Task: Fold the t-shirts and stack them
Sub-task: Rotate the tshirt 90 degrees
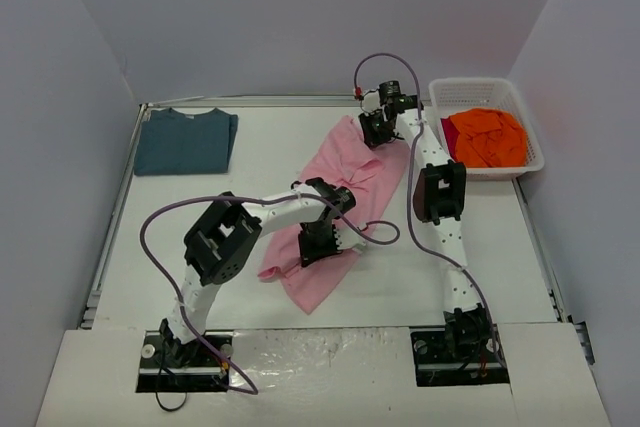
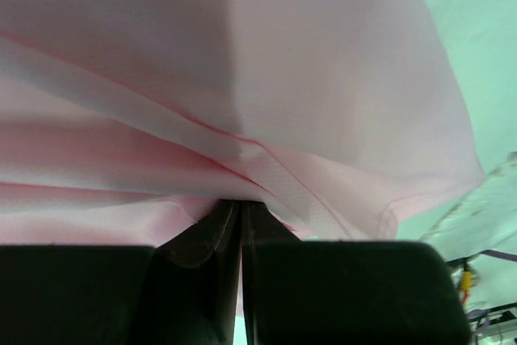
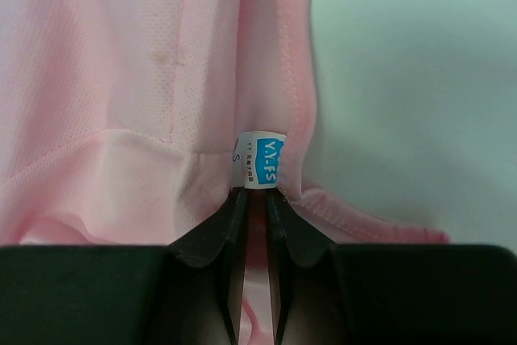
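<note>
The light pink cotton t-shirt [image 1: 345,202] lies stretched across the middle of the white table [image 1: 500,267], running from seven o'clock up toward one o'clock. The left gripper [image 1: 322,244] is clenched on its near part (fabric bunched between the fingers), while the right gripper [image 1: 376,127] holds a narrow gap around the far hem beside a small blue-and-white label [image 3: 265,159]. The folded dark teal-blue t-shirt [image 1: 185,142] rests at ten o'clock; the crumpled orange t-shirt [image 1: 487,137] sits in the white plastic mesh basket [image 1: 478,87] at two o'clock.

arm links: white tubes, black joint housings
left gripper [image 1: 322,244]: black
right gripper [image 1: 377,127]: black
cables: purple, looping beside each arm
bases: black, bolted on plates
</note>
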